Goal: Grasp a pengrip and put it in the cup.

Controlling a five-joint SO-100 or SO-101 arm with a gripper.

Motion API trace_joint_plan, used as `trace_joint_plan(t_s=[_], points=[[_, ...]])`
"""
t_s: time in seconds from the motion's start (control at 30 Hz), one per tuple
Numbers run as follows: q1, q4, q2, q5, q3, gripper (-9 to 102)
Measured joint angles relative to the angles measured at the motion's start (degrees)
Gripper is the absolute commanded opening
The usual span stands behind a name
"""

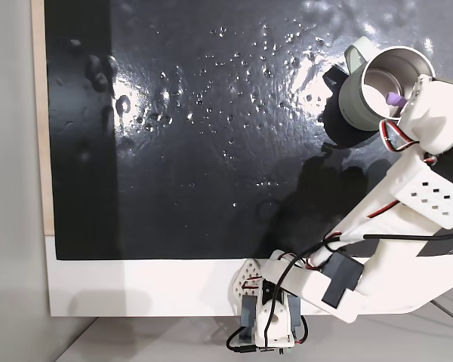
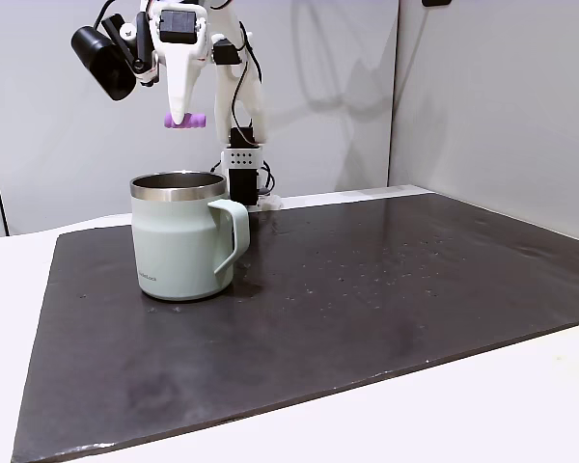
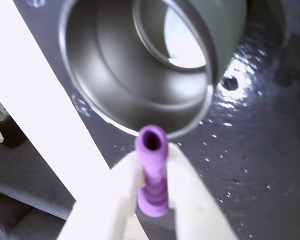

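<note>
— Where's the pen grip right now?

— I've got it clamped between the two white fingers of the gripper (image 2: pixel 183 118), up in the air above the cup (image 2: pixel 181 236). In a fixed view from the side the pen grip (image 2: pixel 186 121) hangs clear of the steel rim, not touching it

— Which way is it lying?

— In that fixed view its long axis runs level, left to right, sticking out a bit on both sides of the fingertips. From the wrist view the pen grip (image 3: pixel 153 172) points its open end toward the cup (image 3: pixel 140 65), and I can see down its bore

— And the cup?

— Upright on the dark mat (image 2: pixel 367 309), handle toward the right in that fixed view. From above, the pen grip (image 1: pixel 395 99) shows over the cup's (image 1: pixel 360 102) mouth, near the rim on the arm's side
</note>
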Motion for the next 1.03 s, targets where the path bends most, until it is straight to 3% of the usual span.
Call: trace_joint_plan(t_s=[0.4,0.43,0.53,0.6,1.03], points=[[1.1,0.0,-14.7,-0.5,-20.4,0],[1.1,0.0,-14.7,-0.5,-20.5,5],[1.1,0.0,-14.7,-0.4,-20.5,34],[1.1,0.0,-14.7,0.1,-20.5,40],[1.1,0.0,-14.7,0.8,-20.5,39]])
